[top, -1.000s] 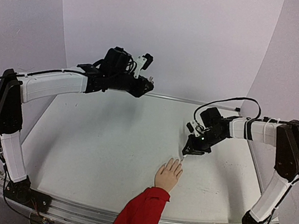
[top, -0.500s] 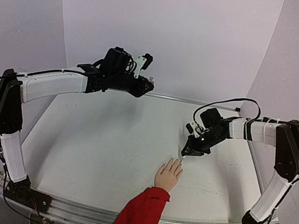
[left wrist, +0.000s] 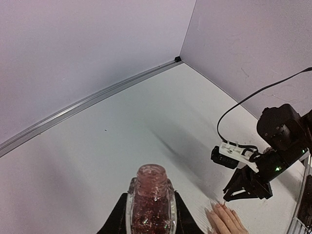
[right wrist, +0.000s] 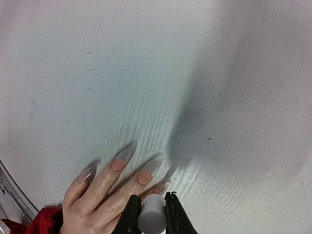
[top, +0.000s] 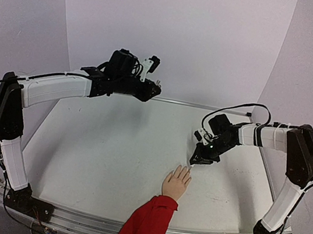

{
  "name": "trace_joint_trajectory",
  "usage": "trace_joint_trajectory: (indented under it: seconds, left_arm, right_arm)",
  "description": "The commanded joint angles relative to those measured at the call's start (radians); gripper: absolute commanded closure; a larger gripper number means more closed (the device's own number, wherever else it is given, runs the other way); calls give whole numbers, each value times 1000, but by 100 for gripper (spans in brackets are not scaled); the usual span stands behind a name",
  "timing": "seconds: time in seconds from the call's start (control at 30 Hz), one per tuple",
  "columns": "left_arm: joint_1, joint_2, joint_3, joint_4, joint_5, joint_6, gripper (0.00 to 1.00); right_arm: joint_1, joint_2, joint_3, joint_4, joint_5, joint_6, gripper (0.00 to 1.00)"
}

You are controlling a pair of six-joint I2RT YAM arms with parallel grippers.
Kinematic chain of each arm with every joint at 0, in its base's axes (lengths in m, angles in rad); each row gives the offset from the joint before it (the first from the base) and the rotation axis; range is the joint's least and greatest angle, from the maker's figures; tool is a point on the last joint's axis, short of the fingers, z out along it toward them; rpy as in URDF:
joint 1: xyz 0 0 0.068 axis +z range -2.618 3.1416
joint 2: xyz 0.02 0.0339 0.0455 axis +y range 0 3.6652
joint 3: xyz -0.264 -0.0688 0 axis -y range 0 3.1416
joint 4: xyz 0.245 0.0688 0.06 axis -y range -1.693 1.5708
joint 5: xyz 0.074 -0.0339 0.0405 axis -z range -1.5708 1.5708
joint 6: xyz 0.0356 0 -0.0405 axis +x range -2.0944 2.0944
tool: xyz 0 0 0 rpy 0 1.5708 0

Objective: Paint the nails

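My right gripper is clamped on a white cap, both fingers pressed against its sides, and it hangs low over the fingertips of the hand. The nails lie just ahead of the cap: two show a coral colour with long clear tips, the outer one looks paler, and a fourth is half hidden beside my fingers. Whatever sits under the cap is hidden from me. My left gripper is closed around a bottle of reddish glittery liquid, upright with its neck uncapped, held high near the back of the table, well apart from the hand. Compared with a second ago, my right wrist has drifted very slightly toward the left, while its tip stays by the fingertips; my left arm, the bottle and the hand have not moved. The hand rests palm down near the front edge, its red sleeve running off the near side. The table is white with a faint grain and a few specks, a metal rail lines its far edge, and pale lilac walls close it in.
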Motion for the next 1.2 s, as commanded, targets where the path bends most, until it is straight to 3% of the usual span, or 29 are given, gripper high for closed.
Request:
trace_joint_trajectory:
  seconds: [0.0, 1.17]
  left_arm:
    - [6, -35, 15, 68, 4, 6, 100]
    - [7, -10, 37, 68, -12, 29, 100]
  right_arm:
    - [1, 22, 26, -55, -15, -4, 100]
    - [0, 49, 67, -63, 19, -24, 100]
